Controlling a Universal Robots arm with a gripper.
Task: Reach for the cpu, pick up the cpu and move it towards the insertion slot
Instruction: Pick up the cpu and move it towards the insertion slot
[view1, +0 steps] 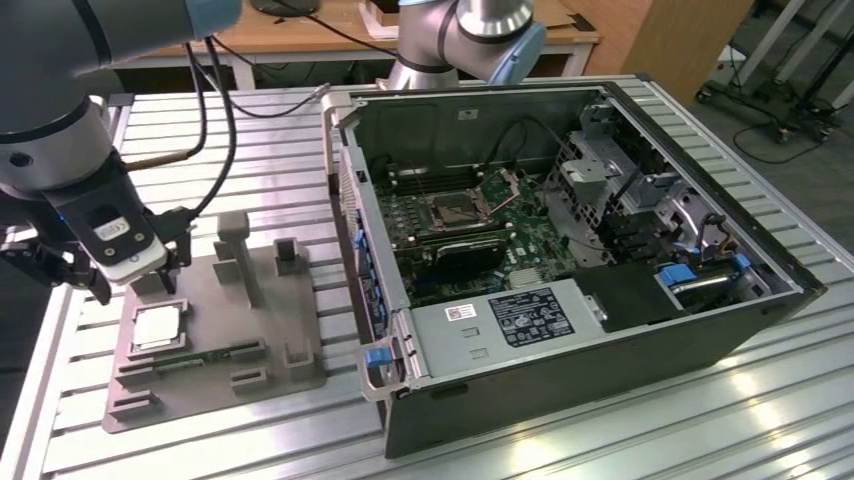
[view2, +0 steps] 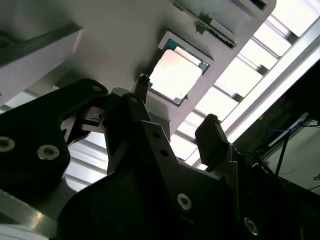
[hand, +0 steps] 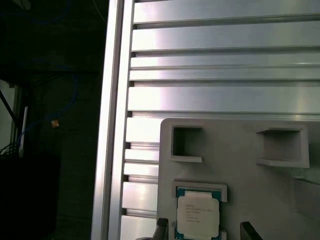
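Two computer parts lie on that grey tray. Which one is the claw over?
The square, silvery cpu, not the long green memory stick lying beside it. The open gripper hangs just above the cpu and straddles it.

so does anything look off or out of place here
Nothing stands out. The cpu lies flat in its recess on the grey holder, the open gripper hovers above it, and the insertion slot in the computer case has its plate lifted.

The cpu (view1: 156, 327) lies in a holder (view1: 267, 330) on the table (view1: 667, 430), below the gripper (view1: 134, 290). On the exterior view's right stands the computer case (view1: 534, 375), with the insertion slot (view1: 458, 208) inside.
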